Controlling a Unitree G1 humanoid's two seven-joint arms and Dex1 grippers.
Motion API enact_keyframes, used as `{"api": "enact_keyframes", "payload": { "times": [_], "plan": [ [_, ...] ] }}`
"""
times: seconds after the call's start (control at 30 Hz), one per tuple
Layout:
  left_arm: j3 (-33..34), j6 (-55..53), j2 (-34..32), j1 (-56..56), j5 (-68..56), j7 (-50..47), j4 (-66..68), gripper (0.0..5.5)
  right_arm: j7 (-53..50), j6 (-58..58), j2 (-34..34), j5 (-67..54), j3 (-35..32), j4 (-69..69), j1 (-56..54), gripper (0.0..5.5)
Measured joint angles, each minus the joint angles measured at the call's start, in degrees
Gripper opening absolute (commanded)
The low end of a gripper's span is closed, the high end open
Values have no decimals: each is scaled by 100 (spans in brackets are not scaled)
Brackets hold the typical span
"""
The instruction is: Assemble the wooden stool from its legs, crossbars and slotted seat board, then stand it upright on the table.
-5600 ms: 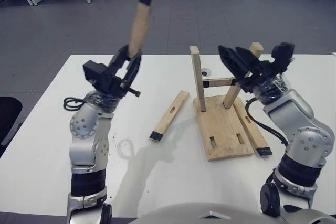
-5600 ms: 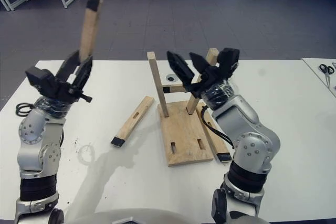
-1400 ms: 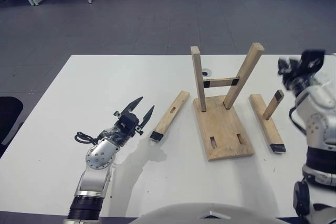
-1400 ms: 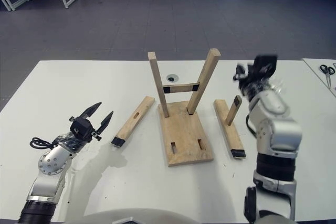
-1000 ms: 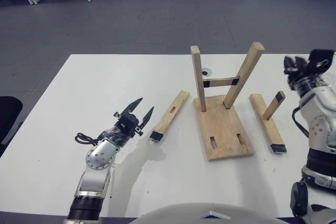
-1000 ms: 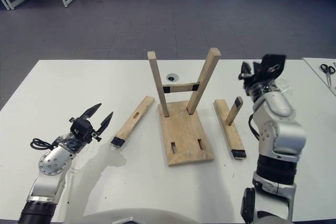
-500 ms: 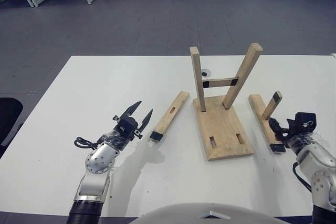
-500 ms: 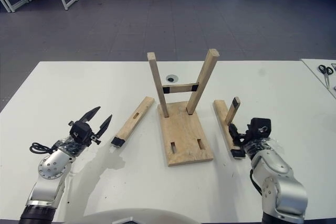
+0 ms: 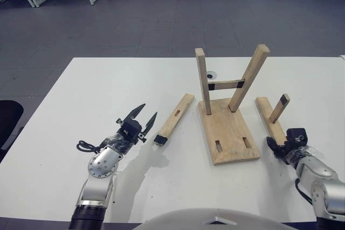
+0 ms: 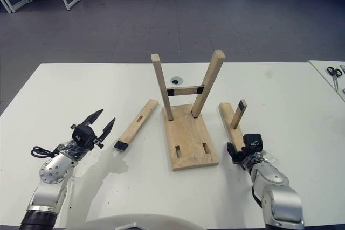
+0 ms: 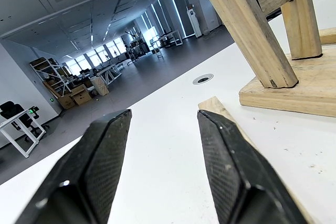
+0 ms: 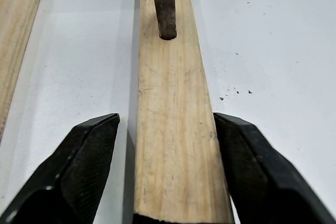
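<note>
**Currently: stool half built, upside down, both claws apart**

White table (image 9: 81,95) carries everything. Seat board (image 9: 229,133) lies flat near the middle, underside up, with two open slots (image 9: 218,146) at its near end.

Two upright legs (image 9: 202,82) are seated in the board's far end. The left one stands about vertical and the right one leans outward at the top. One crossbar (image 9: 225,85) with black-taped ends joins them partway up.

Loose leg (image 9: 173,117) lies flat to the left of the board, its far end close to it, angled. It has a slot in its face and a black cap (image 9: 159,140) on the near end.

Second leg (image 9: 268,119) lies flat just right of the board. A short crossbar (image 9: 279,108) is plugged into it and sticks up, tilted.

Right claw (image 12: 167,119) is low on the table at that leg's near end. Its fingers are spread and straddle the wood (bare table shows between one finger and the leg, so not clamped).

Left claw (image 9: 149,110) is fingers apart and holding nothing. It sits just left of the loose leg's capped end, not touching it.

Small stuff: round grommet (image 9: 211,74) in the table behind the uprights, scissors (image 10: 334,71) on the neighbouring table at far right.
</note>
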State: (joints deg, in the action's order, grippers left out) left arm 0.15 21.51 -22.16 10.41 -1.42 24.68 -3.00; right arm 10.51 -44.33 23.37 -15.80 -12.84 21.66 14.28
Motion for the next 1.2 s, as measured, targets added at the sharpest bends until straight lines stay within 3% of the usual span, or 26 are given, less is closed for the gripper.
{"api": "enact_keyframes", "payload": {
  "times": [0.13, 0.3, 0.5, 0.67, 0.87, 1.03, 1.2],
  "plan": [
    [2, 0, 1, -5, -4, 0, 7, 231, -25, 343, -27, 191, 26, -208, -59, 206],
    [120, -380, 225, -188, -623, -47, -48, 231, -30, 1099, -235, 80, -274, -555, -691, 202],
    [633, -2551, 702, -682, -3061, -494, -1140, 231, -14, 1561, -363, -1015, -1014, -70, -2128, 202],
    [962, -4264, 780, -1312, -5663, -1145, -2014, 311, -132, 1011, -379, -2824, -1423, 446, -3060, 202],
    [937, -5272, 723, -1968, -8119, -2020, -2795, 415, 74, -59, -292, -5231, -952, 891, -3327, 202],
    [754, -5914, 284, -2254, -9489, -2116, -2809, 418, 1156, -588, -134, -6000, -359, 393, -3245, 202],
    [449, -6347, -29, -2320, -9582, -1932, -2525, 418, 1893, -845, -16, -6224, 117, 163, -3250, 202]
  ]
}}
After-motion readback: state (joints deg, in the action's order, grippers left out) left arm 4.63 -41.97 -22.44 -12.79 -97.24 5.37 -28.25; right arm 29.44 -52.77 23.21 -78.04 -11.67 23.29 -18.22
